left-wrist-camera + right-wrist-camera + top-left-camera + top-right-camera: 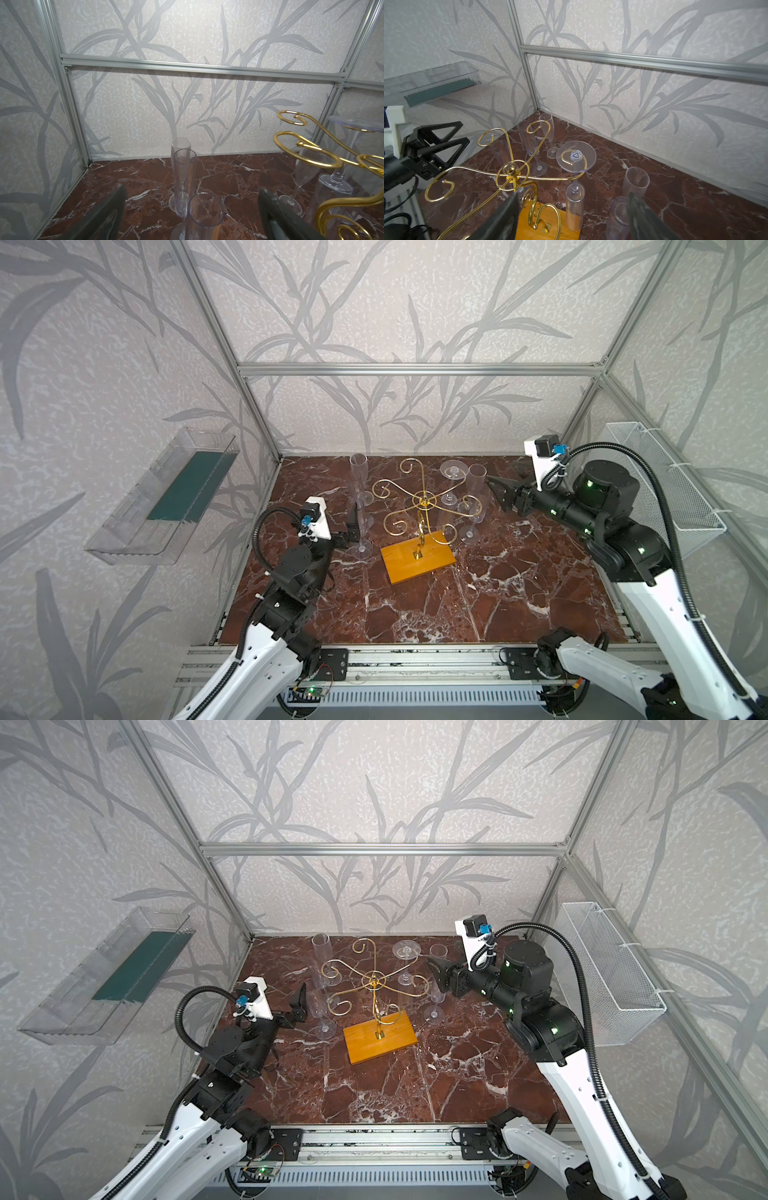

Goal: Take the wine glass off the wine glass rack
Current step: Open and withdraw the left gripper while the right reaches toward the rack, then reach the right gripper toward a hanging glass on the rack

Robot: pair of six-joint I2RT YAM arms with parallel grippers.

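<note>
The wine glass rack (423, 502) is a gold wire stand with curling arms on an orange wooden base (417, 562), mid-table. One clear wine glass (575, 207) hangs upside down from its back right arm, foot (453, 469) on top. My right gripper (572, 194) is open just right of that glass, with neither finger touching it. It shows in both top views (434, 967). My left gripper (192, 188) is open left of the rack, its fingers wide apart near a standing flute (204, 209), not touching it.
More clear flutes stand on the marble table: two behind the left gripper (357, 472) and two right of the rack (469, 522). A clear plastic bin (166, 497) hangs on the left wall. A white wire basket (665, 489) hangs on the right wall.
</note>
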